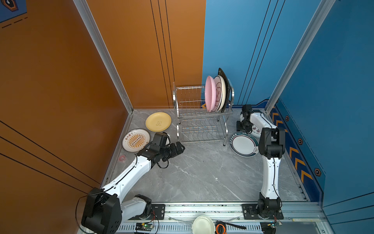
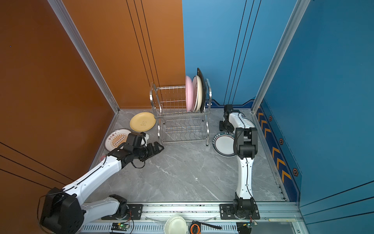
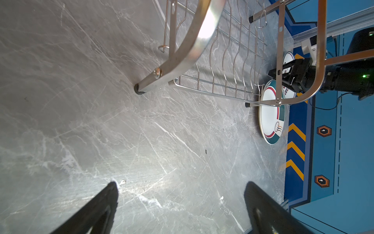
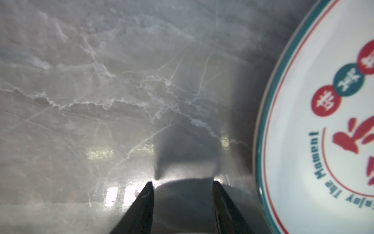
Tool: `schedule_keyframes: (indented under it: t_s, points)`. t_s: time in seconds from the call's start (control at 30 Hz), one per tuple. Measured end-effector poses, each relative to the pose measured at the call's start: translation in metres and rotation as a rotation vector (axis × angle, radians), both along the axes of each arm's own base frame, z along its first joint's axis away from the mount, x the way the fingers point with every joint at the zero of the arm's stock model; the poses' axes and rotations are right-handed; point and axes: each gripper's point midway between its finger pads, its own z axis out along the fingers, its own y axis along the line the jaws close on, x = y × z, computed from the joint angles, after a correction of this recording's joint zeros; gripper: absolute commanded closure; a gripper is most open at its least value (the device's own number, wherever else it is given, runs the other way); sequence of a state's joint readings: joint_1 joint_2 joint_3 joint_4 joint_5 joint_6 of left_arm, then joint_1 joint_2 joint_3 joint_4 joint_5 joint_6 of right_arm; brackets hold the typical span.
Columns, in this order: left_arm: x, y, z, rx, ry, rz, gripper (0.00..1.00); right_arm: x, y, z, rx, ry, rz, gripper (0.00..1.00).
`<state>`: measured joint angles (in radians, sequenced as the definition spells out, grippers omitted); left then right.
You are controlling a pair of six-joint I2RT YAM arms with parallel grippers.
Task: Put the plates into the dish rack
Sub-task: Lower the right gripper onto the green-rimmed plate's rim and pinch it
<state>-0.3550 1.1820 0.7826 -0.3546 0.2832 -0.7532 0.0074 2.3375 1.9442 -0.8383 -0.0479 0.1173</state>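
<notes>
Right pincer (image 4: 182,183) parted over tabletop (image 4: 91,81); plate (image 4: 303,152) alongside.

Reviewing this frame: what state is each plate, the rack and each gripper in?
dish rack: upright, three plates in upper tier, lower tier empty.
pink plate: on edge in upper tier.
cream plate: on edge in upper tier.
black square plate: on edge in upper tier.
yellow plate: flat on table.
sunburst plate: flat on table.
teal-ring plate: flat on table.
red-character plate: flat on table.
left gripper: open, empty.
right gripper: open, empty.
</notes>
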Motion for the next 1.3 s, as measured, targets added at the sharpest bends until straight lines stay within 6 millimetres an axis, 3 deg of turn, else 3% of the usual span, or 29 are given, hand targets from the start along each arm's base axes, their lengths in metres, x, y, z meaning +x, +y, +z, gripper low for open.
schedule_keyframes:
  t_s: [0.4,0.67,0.97,1.13,1.3]
  points:
    - [0.005,-0.002,0.005,-0.010,-0.026,0.000,0.02,-0.050,0.009,0.009,-0.005,0.063,0.038,0.53]
    - [0.008,-0.003,0.008,-0.020,-0.050,-0.001,0.02,-0.100,0.024,0.013,-0.006,0.117,0.071,0.53]
    - [0.009,-0.004,0.007,-0.026,-0.055,-0.004,0.02,-0.142,0.032,0.020,-0.003,0.142,0.081,0.52]
    - [0.008,-0.005,0.007,-0.029,-0.055,-0.008,0.02,-0.150,0.018,0.040,0.030,0.096,0.016,0.41]
    - [0.008,-0.006,0.007,-0.032,-0.056,-0.010,0.02,-0.168,-0.016,0.049,0.125,0.059,-0.145,0.24]
